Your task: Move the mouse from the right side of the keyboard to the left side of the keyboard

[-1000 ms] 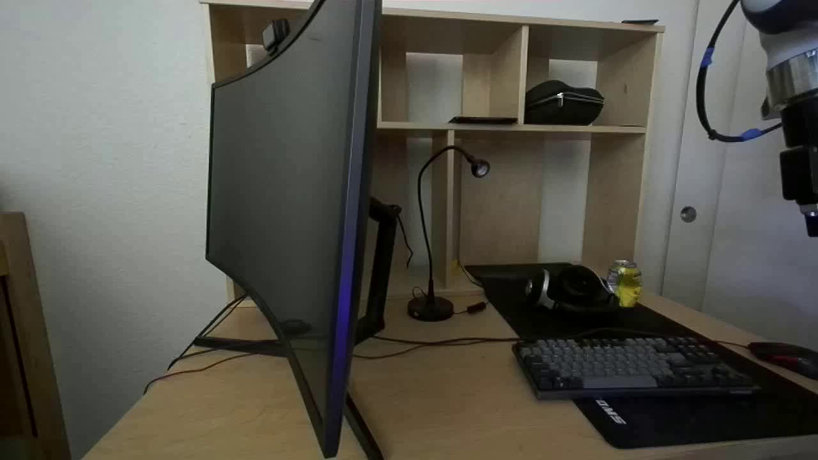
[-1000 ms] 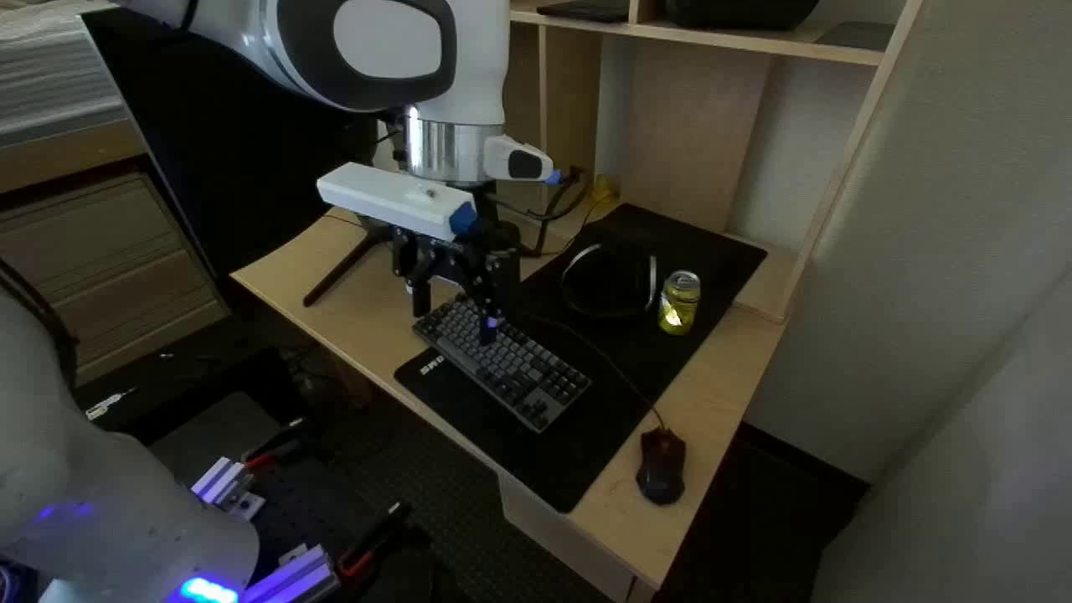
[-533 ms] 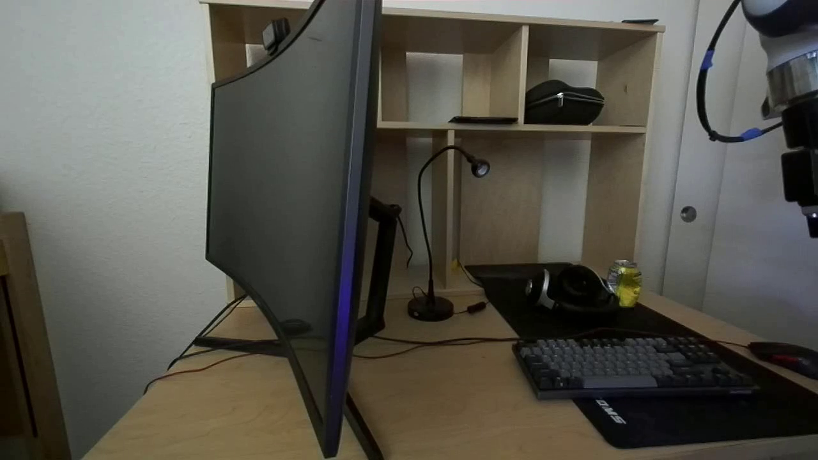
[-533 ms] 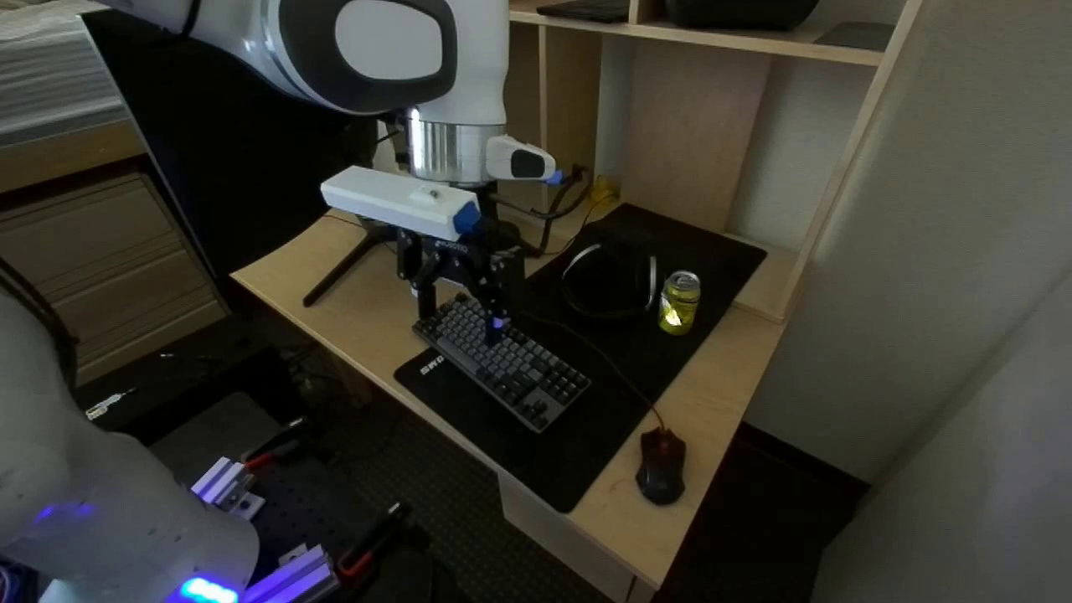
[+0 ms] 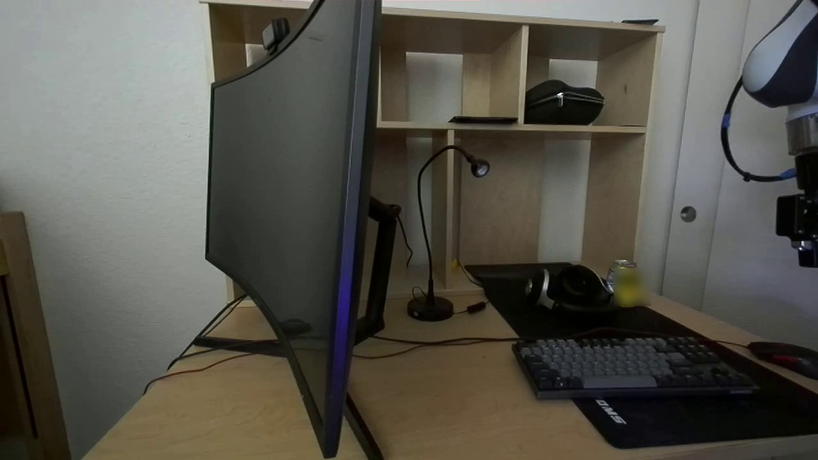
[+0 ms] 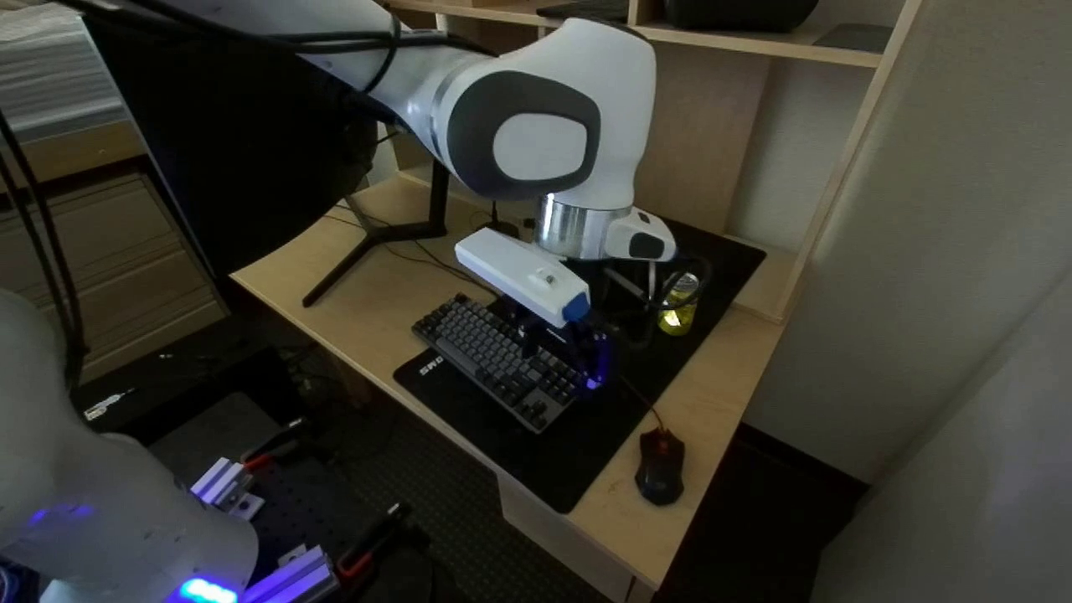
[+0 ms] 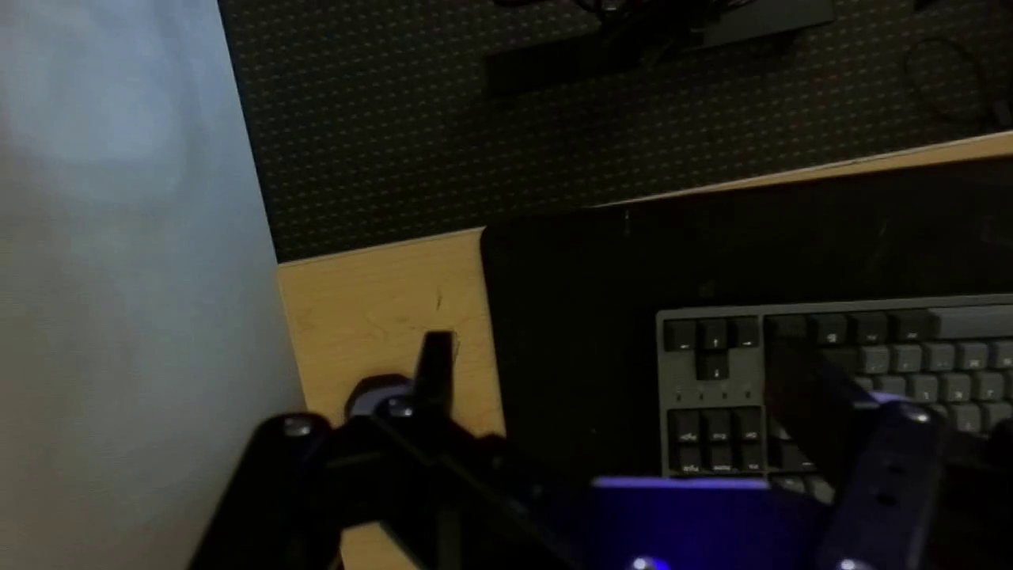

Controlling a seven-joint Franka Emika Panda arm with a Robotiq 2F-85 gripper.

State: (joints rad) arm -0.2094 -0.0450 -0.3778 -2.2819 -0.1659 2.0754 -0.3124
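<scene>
The black mouse (image 6: 661, 469) with its cable lies on bare wood beside the mat. It also shows in an exterior view (image 5: 785, 359) at the right edge. In the wrist view only a piece of the mouse (image 7: 373, 391) shows behind a finger. The keyboard (image 6: 502, 356) lies partly on the mat; it also shows in an exterior view (image 5: 629, 367) and the wrist view (image 7: 710, 388). My gripper (image 6: 559, 360) is above the keyboard's end nearer the mouse. In the wrist view my gripper (image 7: 617, 364) has its fingers wide apart with nothing between them.
A black mat (image 6: 536, 469) lies under the keyboard. A yellow can (image 6: 678, 318) and headphones (image 5: 578, 287) stand on it, the headphones mostly hidden behind the arm in an exterior view. A large monitor (image 5: 287, 179), a lamp (image 5: 430, 308) and shelves (image 5: 511, 128) occupy the desk's other side.
The arm and gripper have moved along the keyboard towards its mouse end, right and lower in both exterior views. The mouse and keyboard have not moved.
</scene>
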